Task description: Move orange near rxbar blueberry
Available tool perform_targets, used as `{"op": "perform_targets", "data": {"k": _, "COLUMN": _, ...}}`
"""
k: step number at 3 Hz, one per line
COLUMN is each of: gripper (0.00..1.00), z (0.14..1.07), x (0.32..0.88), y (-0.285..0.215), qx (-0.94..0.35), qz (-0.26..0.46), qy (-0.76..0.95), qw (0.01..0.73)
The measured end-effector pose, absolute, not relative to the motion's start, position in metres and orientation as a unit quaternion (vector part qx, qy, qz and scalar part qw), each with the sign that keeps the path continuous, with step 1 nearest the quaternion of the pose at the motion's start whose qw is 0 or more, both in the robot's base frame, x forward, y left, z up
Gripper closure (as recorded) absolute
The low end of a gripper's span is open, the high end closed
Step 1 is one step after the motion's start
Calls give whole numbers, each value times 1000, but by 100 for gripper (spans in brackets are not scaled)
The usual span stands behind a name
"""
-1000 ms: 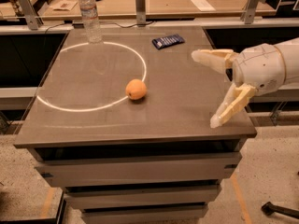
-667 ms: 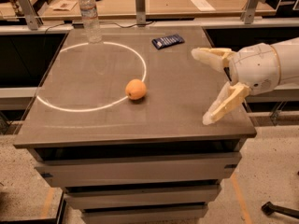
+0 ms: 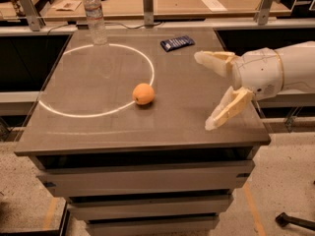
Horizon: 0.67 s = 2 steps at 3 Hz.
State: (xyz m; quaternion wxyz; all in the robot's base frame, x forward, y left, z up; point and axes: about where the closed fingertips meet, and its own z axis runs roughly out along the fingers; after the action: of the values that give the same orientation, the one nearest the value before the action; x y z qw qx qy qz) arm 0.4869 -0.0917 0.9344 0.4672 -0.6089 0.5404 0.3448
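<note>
while checking against the views from a second ago, found the pincer (image 3: 204, 92) shifted a little to the left, further in over the right side of the tabletop (image 3: 98, 132). logged both tan fingers (image 3: 230, 110) spread wide apart, nothing between them. hovers near the right edge, reaching in from the white arm (image 3: 285, 70) on that side. cannot tell whether the lower fingertip touches the surface.

found the orange (image 3: 143, 93) unmoved: sits near the tabletop centre, on the right-hand arc of a white ring (image 3: 113, 45) traced on the surface. found the rxbar blueberry (image 3: 177, 43) unmoved too: lies flat toward the far edge, right of centre, well apart from the orange. noted a water bottle (image 3: 95, 16) upright at the far left, away from both.

reading: approach phase only, no grasp yet, transfer not started. judged from the leftward creep: heading for the orange from its right. next, probably: carry on left, bring the open fingers around the fruit, close, lift, set down just beside the bar.

risks noted: round fruit likely to roll if nudged by one finger before closing. also worth keeping the drop spot short of the wrapper, to avoid pushing the bar toward the far edge.
</note>
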Motion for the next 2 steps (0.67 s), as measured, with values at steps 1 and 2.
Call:
{"op": "perform_targets", "data": {"k": 1, "gripper": 0, "z": 923, "x": 501, "y": -63, "qx": -591, "qz": 372, "qy": 536, "qw": 474}}
{"op": "perform_targets", "data": {"k": 2, "gripper": 0, "z": 912, "x": 514, "y": -47, "qx": -566, "qz": 360, "qy": 566, "qw": 480}}
